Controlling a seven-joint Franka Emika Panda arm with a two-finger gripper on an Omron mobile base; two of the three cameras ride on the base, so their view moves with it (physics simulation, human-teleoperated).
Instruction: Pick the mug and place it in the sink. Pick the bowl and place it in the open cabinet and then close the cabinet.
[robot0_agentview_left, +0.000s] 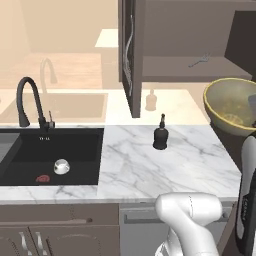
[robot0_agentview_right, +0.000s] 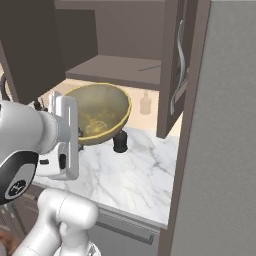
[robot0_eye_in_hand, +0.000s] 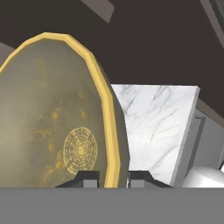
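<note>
My gripper (robot0_eye_in_hand: 113, 178) is shut on the rim of the olive-tan bowl (robot0_eye_in_hand: 52, 127), one fingertip inside (robot0_eye_in_hand: 87, 177) and one outside. The bowl (robot0_agentview_right: 97, 112) hangs tilted above the marble counter, just below and in front of the open cabinet's shelf (robot0_agentview_right: 117, 67). In the left base view the bowl (robot0_agentview_left: 231, 106) sits at the right edge, beside the cabinet (robot0_agentview_left: 185, 67). The small white mug (robot0_agentview_left: 61, 166) stands inside the black sink (robot0_agentview_left: 30, 150), near the small red object.
A black soap dispenser (robot0_agentview_left: 160, 133) stands on the marble counter (robot0_agentview_left: 165, 165) under the cabinet. The opened cabinet door (robot0_agentview_left: 128, 55) juts out on the left; the other door (robot0_agentview_right: 175, 70) is on the right. A black faucet (robot0_agentview_left: 27, 100) rises behind the sink.
</note>
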